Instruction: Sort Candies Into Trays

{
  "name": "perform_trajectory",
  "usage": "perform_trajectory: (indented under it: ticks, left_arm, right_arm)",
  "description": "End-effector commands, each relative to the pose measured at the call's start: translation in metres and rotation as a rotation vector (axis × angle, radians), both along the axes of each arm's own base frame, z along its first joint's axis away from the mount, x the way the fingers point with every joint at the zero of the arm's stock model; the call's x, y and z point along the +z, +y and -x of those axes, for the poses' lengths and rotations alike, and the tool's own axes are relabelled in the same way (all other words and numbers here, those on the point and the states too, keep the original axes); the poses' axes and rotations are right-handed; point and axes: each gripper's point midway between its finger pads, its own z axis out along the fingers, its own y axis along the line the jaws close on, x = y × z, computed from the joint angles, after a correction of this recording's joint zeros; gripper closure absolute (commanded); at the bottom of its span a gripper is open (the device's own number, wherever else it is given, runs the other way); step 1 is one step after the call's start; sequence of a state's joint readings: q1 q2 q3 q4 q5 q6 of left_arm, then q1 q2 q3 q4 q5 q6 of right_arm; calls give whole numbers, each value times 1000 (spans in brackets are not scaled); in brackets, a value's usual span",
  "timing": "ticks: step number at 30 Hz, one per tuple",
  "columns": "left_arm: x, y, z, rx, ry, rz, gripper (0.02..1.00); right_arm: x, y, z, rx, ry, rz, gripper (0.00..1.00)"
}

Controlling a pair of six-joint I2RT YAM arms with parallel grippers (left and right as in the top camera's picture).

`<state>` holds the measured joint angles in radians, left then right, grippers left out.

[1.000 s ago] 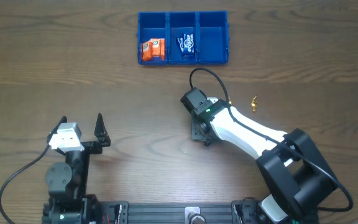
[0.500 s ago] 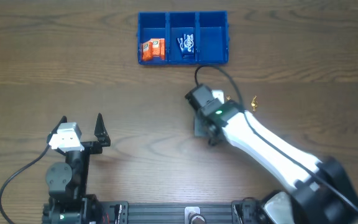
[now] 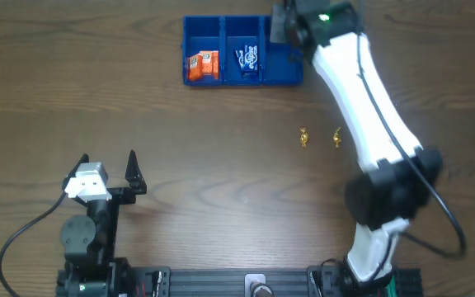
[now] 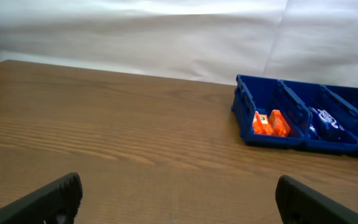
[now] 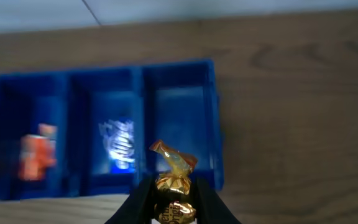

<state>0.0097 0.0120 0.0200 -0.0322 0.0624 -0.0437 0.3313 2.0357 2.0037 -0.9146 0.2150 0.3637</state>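
Candy, gold-wrapped [image 5: 173,179]: clamped between the fingers of the right pincer [image 5: 174,202], its twisted wrapper end sticking out past the tips, held above the blue tray [image 5: 179,65] at its right-end compartment. Tray contents: orange candies [image 3: 202,66] in the left-end compartment, blue candy [image 3: 247,58] in the middle one; second gold candy [image 3: 303,137] and third gold candy [image 3: 336,137] lie side by side on the bench [image 3: 138,107], apart from the tray. Left pincer [image 3: 108,158]: fingers spread apart, holding nothing.
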Motion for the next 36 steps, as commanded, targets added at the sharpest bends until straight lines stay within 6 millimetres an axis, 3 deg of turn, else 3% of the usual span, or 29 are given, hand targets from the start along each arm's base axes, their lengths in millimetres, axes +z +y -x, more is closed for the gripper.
perform_trajectory:
  ticks: [1,5,9,11,12,13,15,18,20,23,24,26,28,30,32,36]
  left_arm:
    - [-16,-1,1,-11,51,-12,20]
    - [-16,-1,1,-11,51,-12,20]
    - [-16,-1,1,-11,51,-12,23]
    - [-16,-1,1,-11,51,-12,23]
    - [-16,-1,1,-11,51,-12,20]
    - [-16,-1,1,-11,51,-12,20]
    - [-16,-1,1,-11,51,-12,20]
    - [-16,-1,1,-11,51,-12,23]
    - [-16,-1,1,-11,51,-12,20]
    - [-16,-1,1,-11,51,-12,20]
    - [-16,-1,1,-11,51,-12,23]
    - [-16,-1,1,-11,51,-12,20]
    - [-16,-1,1,-11,51,-12,23]
    - [-16,-1,1,-11,51,-12,18]
    - [-16,-1,1,-11,51,-12,20]
    - [-16,-1,1,-11,51,-12,20]
  right_arm:
    - [-53,-6,-21,13,73,14,816]
    - [-79,-3,-28,13,100,22,814]
    - [-83,-3,-29,13,103,22,809]
    - [-83,-3,-29,13,105,22,755]
    - [-83,-3,-28,13,107,23,643]
    - [-84,-3,-28,13,110,24,463]
    - [-83,-4,-27,26,113,33,272]
    - [-73,-4,-25,33,99,32,209]
    - [-51,-10,-18,30,78,28,198]
    - [-18,-21,12,48,45,36,198]
    - [-11,-27,31,48,45,35,198]
    - [-14,-38,68,40,66,34,198]
    - [-29,-46,98,28,99,28,196]
    - [-57,-49,130,39,162,10,198]
    - [-97,-50,162,51,270,-9,200]
    - [-148,-56,186,16,347,-13,209]
